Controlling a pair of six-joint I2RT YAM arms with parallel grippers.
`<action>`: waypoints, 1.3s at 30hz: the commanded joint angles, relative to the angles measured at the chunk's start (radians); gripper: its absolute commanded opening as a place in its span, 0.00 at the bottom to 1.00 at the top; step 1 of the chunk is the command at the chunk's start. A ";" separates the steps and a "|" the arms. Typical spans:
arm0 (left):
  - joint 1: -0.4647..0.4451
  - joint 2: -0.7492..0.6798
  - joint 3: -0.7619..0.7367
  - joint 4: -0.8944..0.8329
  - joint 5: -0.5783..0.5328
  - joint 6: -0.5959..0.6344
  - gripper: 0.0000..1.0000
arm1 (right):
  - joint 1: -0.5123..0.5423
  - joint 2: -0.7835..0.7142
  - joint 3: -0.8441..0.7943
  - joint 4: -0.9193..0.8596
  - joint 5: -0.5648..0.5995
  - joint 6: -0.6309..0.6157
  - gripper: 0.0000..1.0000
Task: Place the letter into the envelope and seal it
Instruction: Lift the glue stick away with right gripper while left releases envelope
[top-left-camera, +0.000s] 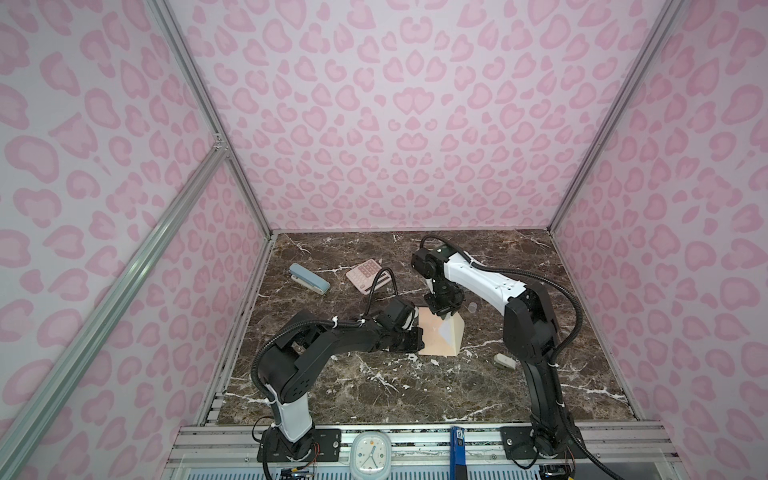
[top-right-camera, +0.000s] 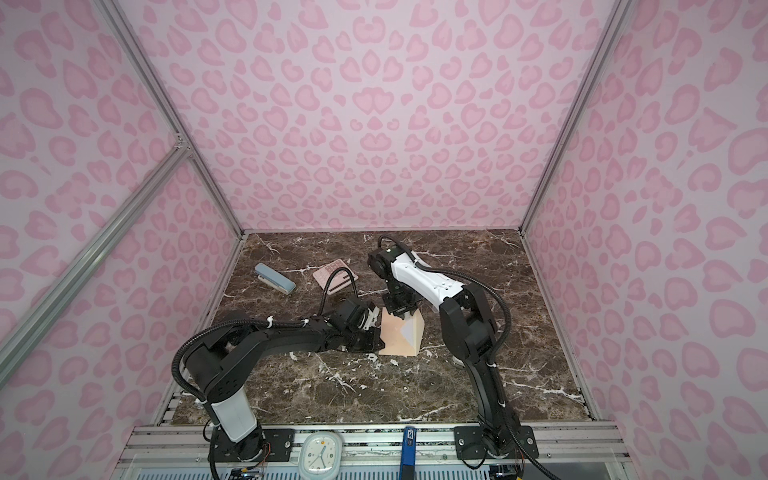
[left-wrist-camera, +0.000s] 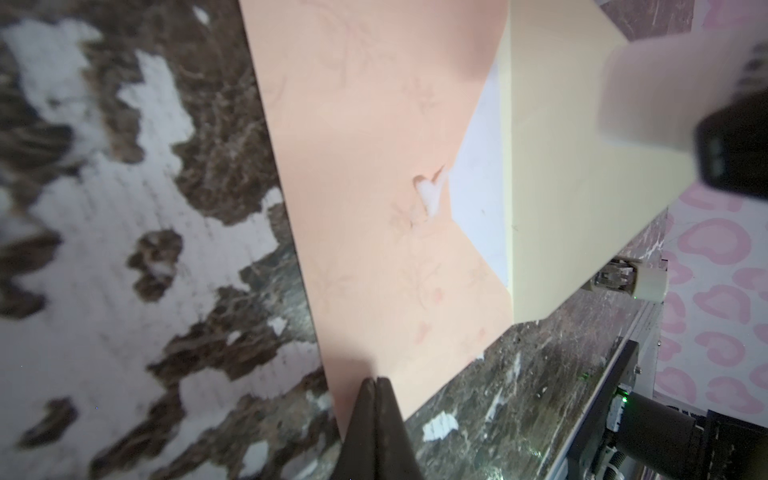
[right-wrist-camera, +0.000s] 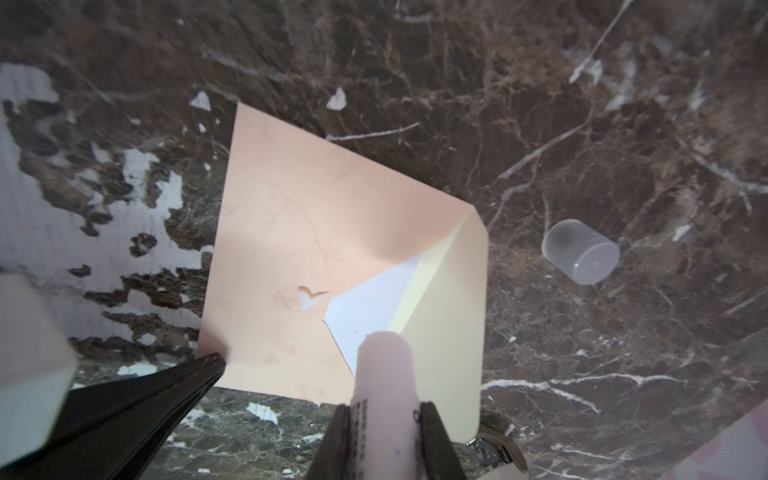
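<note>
The peach envelope (top-left-camera: 432, 340) (top-right-camera: 392, 338) lies flat in the middle of the marble table with its cream flap (right-wrist-camera: 449, 311) (left-wrist-camera: 561, 187) open. The white letter (right-wrist-camera: 365, 307) (left-wrist-camera: 478, 187) sits inside and shows only as a triangle at the mouth. My left gripper (left-wrist-camera: 376, 380) (top-left-camera: 419, 341) is shut, its tips resting on the envelope's (left-wrist-camera: 374, 208) near corner. My right gripper (right-wrist-camera: 384, 409) (top-left-camera: 442, 316) hangs over the envelope (right-wrist-camera: 291, 228), shut on a pink glue stick (right-wrist-camera: 384, 374). The stick's tip is over the letter, beside the flap's fold.
A clear cap (right-wrist-camera: 582, 251) (top-left-camera: 471, 308) lies on its side right of the envelope. A blue stapler (top-left-camera: 309, 279) and a pink calculator (top-left-camera: 368, 276) are at the back left. A small beige object (top-left-camera: 505, 361) lies near the right arm. A clock (top-left-camera: 371, 455) stands on the front rail.
</note>
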 joint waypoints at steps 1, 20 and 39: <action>0.001 0.001 0.005 -0.062 -0.049 0.008 0.04 | -0.036 -0.065 -0.044 0.077 -0.087 0.015 0.00; 0.001 -0.205 0.167 -0.147 -0.112 0.061 0.40 | -0.231 -0.636 -0.542 0.815 -0.402 0.178 0.00; 0.138 -0.676 -0.002 0.172 -0.122 -0.124 0.81 | 0.030 -0.980 -1.145 1.947 -0.214 -0.119 0.00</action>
